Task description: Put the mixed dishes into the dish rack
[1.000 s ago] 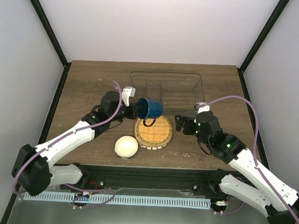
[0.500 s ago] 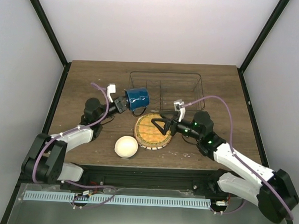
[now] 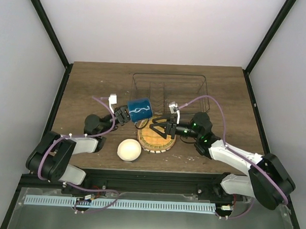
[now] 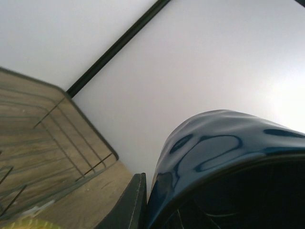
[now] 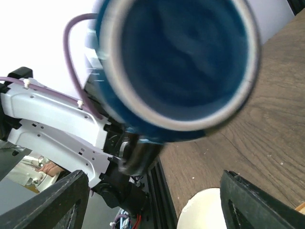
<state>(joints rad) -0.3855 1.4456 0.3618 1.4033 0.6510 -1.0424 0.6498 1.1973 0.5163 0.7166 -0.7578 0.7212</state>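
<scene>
My left gripper (image 3: 126,114) is shut on the dark blue mug (image 3: 140,109) and holds it on its side above the table, just left of the yellow-orange woven plate (image 3: 157,136). In the left wrist view the mug (image 4: 224,152) fills the right side, with one finger (image 4: 131,205) pressed against its wall. My right gripper (image 3: 160,126) is open over the yellow plate and points at the mug's end (image 5: 181,57). The small cream-white bowl (image 3: 128,150) sits near the front edge and also shows in the right wrist view (image 5: 209,214). The wire dish rack (image 3: 170,77) stands behind. I cannot make out the cream leaf plate.
The rack's wire wall (image 4: 57,138) shows on the wooden table in the left wrist view. The left arm's white link (image 5: 47,119) lies behind the mug in the right wrist view. Black frame posts rise at the table's back corners (image 3: 257,53).
The left arm has moved a little, carrying the mug slightly left and up. The right gripper has swung left over the yellow plate toward the mug, with its jaws wide apart.
</scene>
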